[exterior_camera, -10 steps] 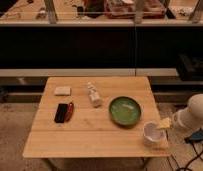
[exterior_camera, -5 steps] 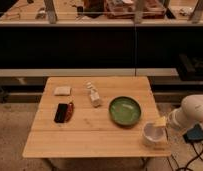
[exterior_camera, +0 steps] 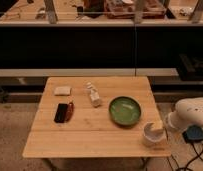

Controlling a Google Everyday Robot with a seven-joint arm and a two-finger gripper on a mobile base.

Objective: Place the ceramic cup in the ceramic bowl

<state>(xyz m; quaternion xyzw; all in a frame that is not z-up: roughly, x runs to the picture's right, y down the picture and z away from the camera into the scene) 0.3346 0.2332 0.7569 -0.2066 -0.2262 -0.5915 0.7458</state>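
Note:
The ceramic cup is small, white and round and stands near the front right corner of the wooden table. The ceramic bowl is wide, shallow and green and sits just behind and to the left of the cup. My gripper reaches in from the right on a white arm and is at the cup's right rim, touching or just over it.
A white bottle-like figure lies at the table's middle back. A pale block sits at the back left, and a black flat item with a red strip lies in front of it. A dark counter runs behind the table.
The arm has moved a little leftward, bringing the gripper closer onto the cup's right rim. The cup, the bowl and the other things have not moved.

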